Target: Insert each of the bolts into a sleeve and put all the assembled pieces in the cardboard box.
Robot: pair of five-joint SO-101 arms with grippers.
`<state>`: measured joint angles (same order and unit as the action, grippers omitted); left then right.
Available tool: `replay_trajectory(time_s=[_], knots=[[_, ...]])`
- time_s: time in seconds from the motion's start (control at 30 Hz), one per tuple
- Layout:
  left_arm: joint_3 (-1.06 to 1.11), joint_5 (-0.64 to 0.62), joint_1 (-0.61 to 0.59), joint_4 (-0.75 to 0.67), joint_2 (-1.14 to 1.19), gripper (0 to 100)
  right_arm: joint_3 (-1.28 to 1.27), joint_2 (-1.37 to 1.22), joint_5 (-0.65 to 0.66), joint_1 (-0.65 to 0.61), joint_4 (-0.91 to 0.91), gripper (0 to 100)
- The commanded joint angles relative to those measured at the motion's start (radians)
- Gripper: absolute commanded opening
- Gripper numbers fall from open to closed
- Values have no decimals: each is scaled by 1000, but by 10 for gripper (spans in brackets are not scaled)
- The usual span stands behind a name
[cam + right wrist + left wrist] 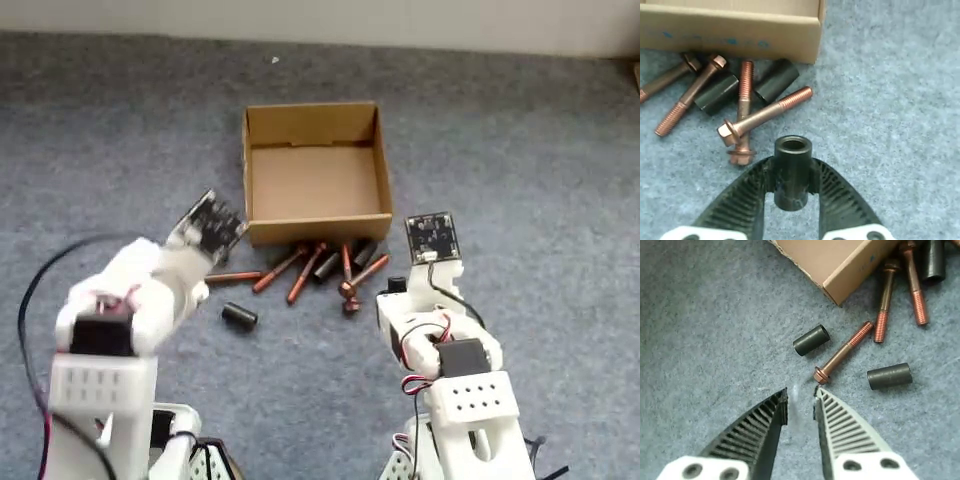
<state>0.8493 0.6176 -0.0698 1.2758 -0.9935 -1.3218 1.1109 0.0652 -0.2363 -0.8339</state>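
The cardboard box [262,133] stands open at the middle back. Copper bolts [303,275] and black sleeves [325,265] lie scattered on the carpet along its front wall. My left gripper [801,392] hovers open with a narrow gap and nothing in it, just short of the head of a lone bolt [842,352]. Two loose sleeves [811,340] [889,376] lie either side of that bolt. My right gripper [791,175] is shut on a black sleeve [793,148], whose bore faces up, with bolts lying close beyond it.
Grey carpet covers the whole floor, with free room left and right of the box. One sleeve [239,317] lies apart between the two arms. The box wall [730,30] rises just behind the pile of several bolts and two sleeves [717,92].
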Motion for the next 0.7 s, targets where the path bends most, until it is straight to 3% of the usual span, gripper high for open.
replay_trajectory(time_s=[0.0, 0.2, 0.43, 0.5, 0.67], knots=[[-193, 175, 15, -28, 312, 123, 5, 13, -3, 10, 22, 5], [-372, 364, 16, -20, 651, 123, 5, 12, -3, 10, 22, 5], [-409, 365, 76, -25, 829, 123, 5, 12, -3, 10, 22, 5], [-409, 311, 93, -21, 857, 123, 5, 12, -2, 10, 22, 5], [-410, -43, 194, -25, 883, 123, 5, 12, -2, 10, 22, 5]])
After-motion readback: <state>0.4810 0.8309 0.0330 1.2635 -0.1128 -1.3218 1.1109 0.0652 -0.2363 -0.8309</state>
